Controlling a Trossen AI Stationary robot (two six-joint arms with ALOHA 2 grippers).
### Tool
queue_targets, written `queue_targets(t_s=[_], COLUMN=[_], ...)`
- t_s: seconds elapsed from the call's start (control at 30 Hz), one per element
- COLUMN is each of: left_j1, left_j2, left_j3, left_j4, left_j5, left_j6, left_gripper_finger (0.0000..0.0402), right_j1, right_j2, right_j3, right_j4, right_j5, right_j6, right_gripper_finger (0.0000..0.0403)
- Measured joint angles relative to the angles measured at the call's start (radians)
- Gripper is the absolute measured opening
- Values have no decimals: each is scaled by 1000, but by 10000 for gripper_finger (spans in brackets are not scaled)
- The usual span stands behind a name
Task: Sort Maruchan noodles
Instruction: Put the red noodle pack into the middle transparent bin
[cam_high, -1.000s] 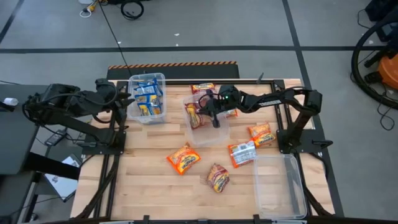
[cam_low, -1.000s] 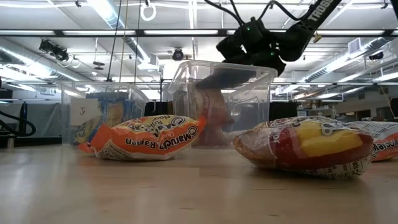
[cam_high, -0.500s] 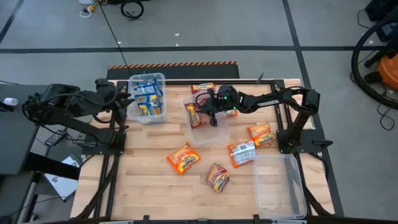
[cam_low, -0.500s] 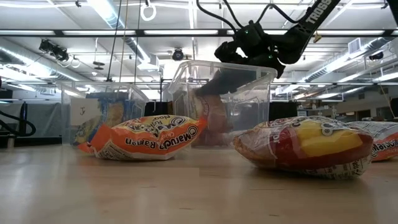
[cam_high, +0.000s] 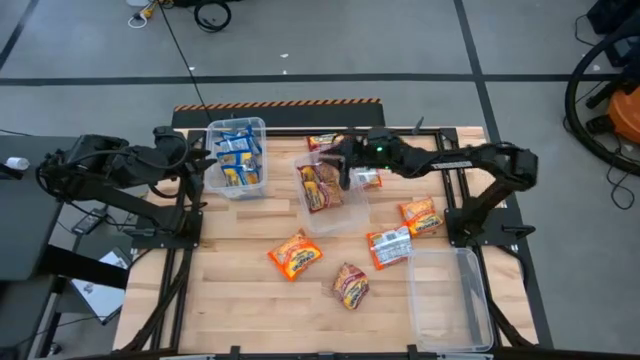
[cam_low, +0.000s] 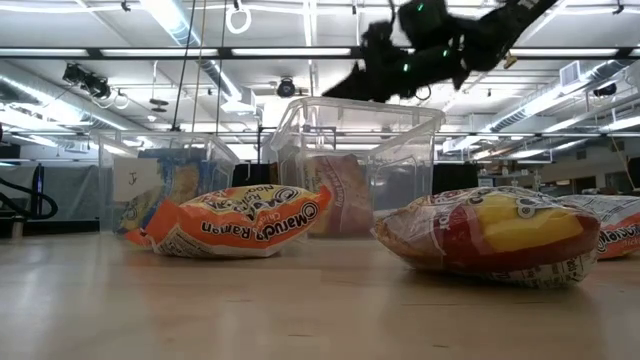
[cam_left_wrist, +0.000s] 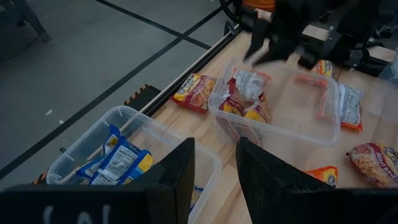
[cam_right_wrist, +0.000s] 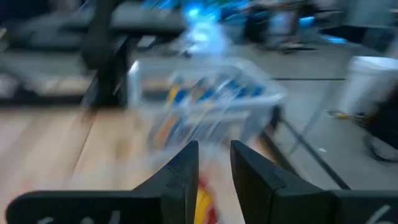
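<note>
Risen out of the middle bin, the right arm's fingers (cam_high: 345, 168) now stand apart and empty.
Below them a dark red packet (cam_high: 322, 187) lies inside the middle bin (cam_high: 352, 222) — dropped among its own kind. Blue packets (cam_high: 233, 158) fill the left bin (cam_high: 259, 127); the near right bin (cam_high: 481, 300) holds nothing. Orange packets (cam_high: 294, 254) wait on the desk (cam_high: 240, 300). At the left edge, the left arm's fingers (cam_left_wrist: 212, 163) sit parted, holding nothing.

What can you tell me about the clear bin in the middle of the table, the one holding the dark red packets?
The middle bin is a clear, rectangular, lidless plastic tub with rounded corners, standing upright on the wooden table. Dark red-and-yellow packets lie against its left end; the rest looks bare. The right gripper hovers above its far edge, not touching.
</note>
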Motion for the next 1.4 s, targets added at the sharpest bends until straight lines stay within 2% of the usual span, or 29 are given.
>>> queue_targets(t_s=[0.07,0.2,0.27,0.3,0.43,0.67,0.97,1.03,1.13,1.27,1.4], left_j1=[0,0,0,0,0,0,0,0,0,0,0], left_j2=[0,0,0,0,0,0,0,0,0,0,0], left_j3=[0,0,0,0,0,0,0,0,0,0,0], left_j4=[0,0,0,0,49,178,319,348,386,414,433], left_j5=[0,0,0,0,-26,-34,-34,-35,-40,-42,-43], left_j6=[0,0,0,3,52,51,53,98,181,219,244], left_gripper_finger=[123,123,123,123,123,123,123,123,123,123,123], right_j1=[0,-31,-65,-88,-183,-267,-272,-273,-278,-302,-334], right_j2=[-58,-144,-163,-165,-113,80,252,285,323,356,363], right_j3=[0,0,0,0,0,0,-1,-1,-1,7,65], right_j4=[-2,-71,-156,-199,-317,-187,-123,-121,-109,-78,-139], right_j5=[109,398,491,506,438,296,287,276,252,193,133], right_j6=[105,366,502,577,885,1066,1106,1120,1126,1147,1133], right_gripper_finger=[99,99,99,99,102,139,209,218,222,220,220])
